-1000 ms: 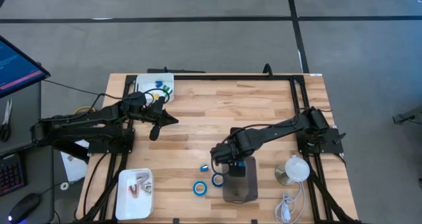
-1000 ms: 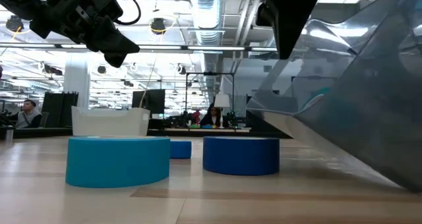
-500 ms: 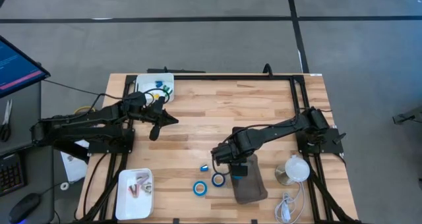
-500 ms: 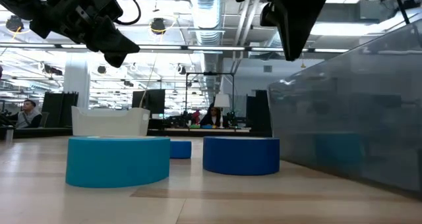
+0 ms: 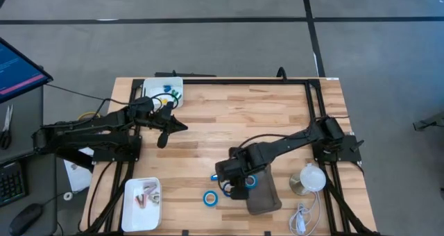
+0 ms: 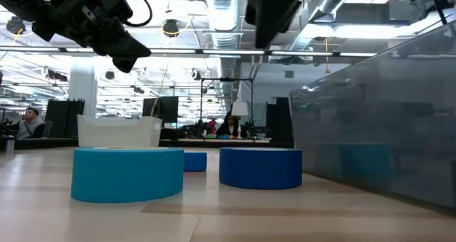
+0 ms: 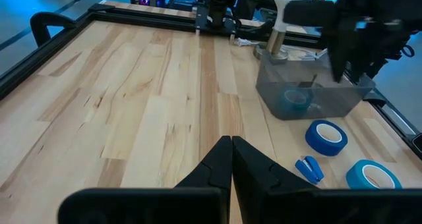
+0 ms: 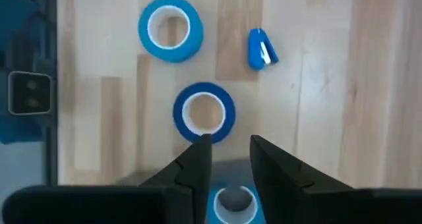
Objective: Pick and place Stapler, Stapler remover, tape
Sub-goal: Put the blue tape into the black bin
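Right end effector point(image 5: 229, 185) slightly parted, empty, above dark-blue ring-shaped tape roll point(image 8: 204, 112) near worktop's point(image 5: 229, 118) front edge; left end effector point(image 5: 162, 140) closed, empty.

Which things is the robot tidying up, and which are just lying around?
Job things: blue tape rolls, small blue staple remover, grey see-through bin.
Just lying about: white round gadget, scissors, computer mouse.

I am seeing no readable text, label, brand, number or sign on anything in these views from my position.
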